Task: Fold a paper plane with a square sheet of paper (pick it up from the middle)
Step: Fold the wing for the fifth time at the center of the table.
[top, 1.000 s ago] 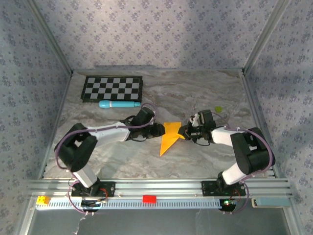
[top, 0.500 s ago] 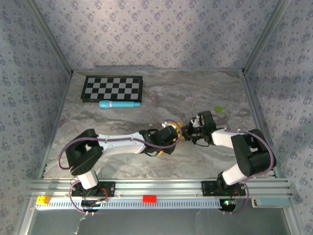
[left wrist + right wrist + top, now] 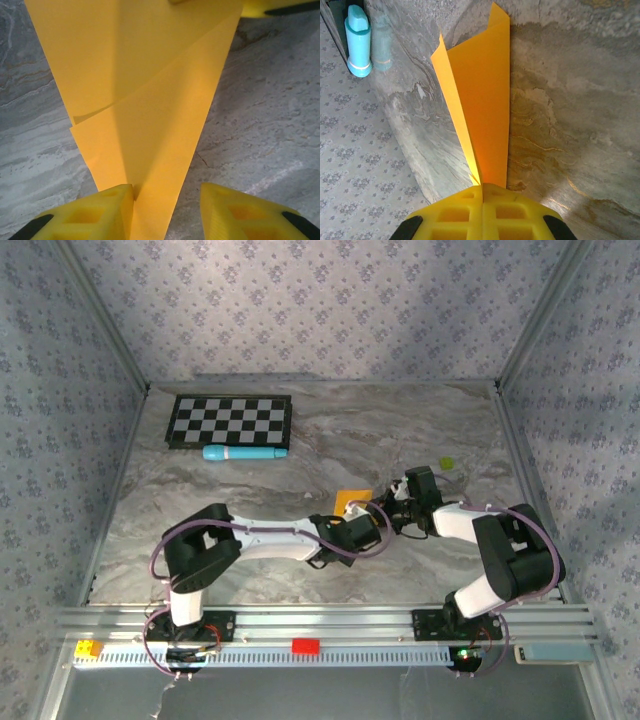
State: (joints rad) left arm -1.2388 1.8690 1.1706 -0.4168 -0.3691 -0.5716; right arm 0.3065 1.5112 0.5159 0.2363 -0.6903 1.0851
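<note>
The left arm (image 3: pixel 262 537) is what has changed: a second ago its gripper was just left of the paper, and the orange paper (image 3: pixel 349 501) showed from above as a broad creased wedge between the two wrists; now that arm has reached right across the middle, and its wrist covers all but a small orange corner; the right arm (image 3: pixel 500 550) has hardly shifted. I read this as the left side coming in for the next crease while the right side holds the sheet, so the fold is partway along and no slim dart has formed yet. The overhead view gives the layout, with the checkerboard (image 3: pixel 229 422), the light-blue cylinder (image 3: pixel 245 453) and the tiny yellow-green bit (image 3: pixel 447 463) all well apart from the work, but it hides both sets of jaws. The left wrist view shows the left gripper (image 3: pixel 167 195) spread, the paper's narrow end running down between its fingers (image 3: pixel 102 210), touching one and clear of the other, with a loose flap lifting from the layer beneath. The right wrist view shows the right gripper (image 3: pixel 482 192) pressed together on the paper's end, the sheet standing on edge above the marble with two layers splayed.
</note>
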